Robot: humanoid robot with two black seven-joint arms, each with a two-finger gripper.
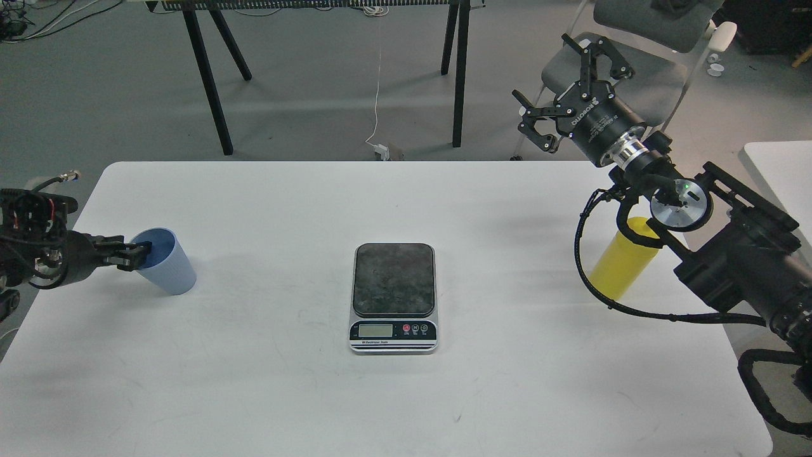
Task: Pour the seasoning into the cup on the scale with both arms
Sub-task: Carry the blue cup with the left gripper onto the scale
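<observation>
The light-blue cup (166, 265) stands on the white table (285, 393) at the far left. My left gripper (134, 255) comes in low from the left, its dark fingertips at the cup's left rim; I cannot tell the fingers apart. The scale (394, 279) sits at the table's middle with a bare platform. The yellow seasoning bottle (620, 261) stands at the right; its top and nozzle are hidden behind my right arm. My right gripper (550, 75) is open and empty, raised above the table's back right edge, well above and left of the bottle.
A grey chair (641, 70) stands behind the right gripper. Black trestle legs (462, 76) stand on the floor beyond the table. A second white table's corner (783, 165) shows at the far right.
</observation>
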